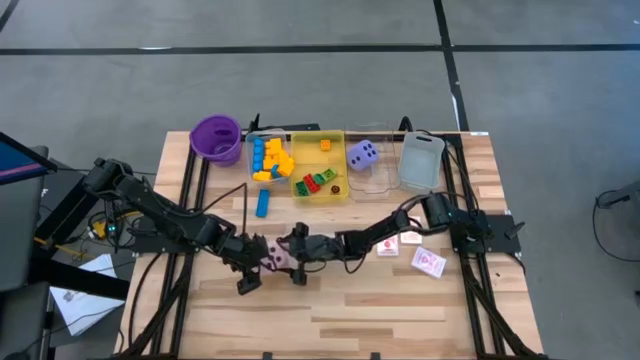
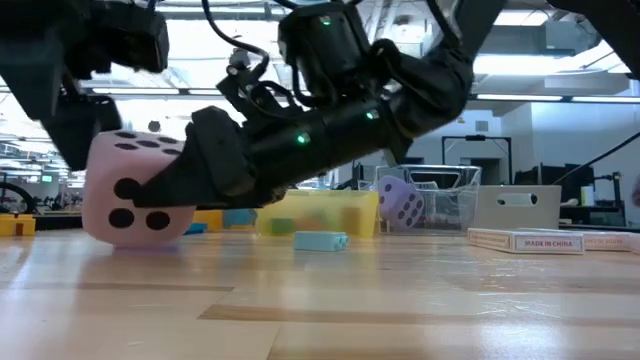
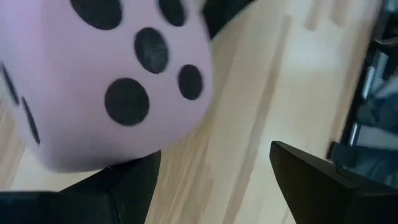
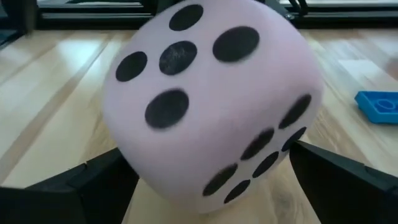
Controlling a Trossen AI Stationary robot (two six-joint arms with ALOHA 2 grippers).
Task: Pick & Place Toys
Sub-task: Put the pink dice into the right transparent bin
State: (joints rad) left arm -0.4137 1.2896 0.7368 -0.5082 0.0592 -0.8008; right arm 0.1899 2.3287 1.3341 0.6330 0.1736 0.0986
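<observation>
Seen from above, a wooden table [image 1: 330, 310] is shown with both dark arms meeting near its middle. The pink die [image 1: 276, 254] lies on the wood between the two grippers. The left gripper [image 1: 255, 262] is placed at the die's left and the right gripper [image 1: 297, 259] at its right. Along the far edge a purple cup [image 1: 216, 138] is set beside a clear tray of yellow and blue blocks [image 1: 270, 160], then a yellow tray [image 1: 320, 165] with red, green and orange blocks, then a clear tray holding the purple die [image 1: 362, 154], then a grey tray [image 1: 421, 160]. One blue block [image 1: 262, 203] lies alone on the wood, and red-patterned cards [image 1: 428, 263] are scattered near the right arm.

From table height, the pink die [image 2: 135, 190] is seen resting on the wood with a dark finger reaching across its near face. The purple die [image 2: 402, 203] and a blue block [image 2: 320, 240] are seen behind.

In the left wrist view, the pink die [image 3: 106, 74] is seen beside one finger [image 3: 124, 193], with the fingers spread and the other finger well clear of it.

In the right wrist view, the pink die [image 4: 211, 106] is framed between the two fingers, which are spread wide around it; whether they touch it cannot be told
</observation>
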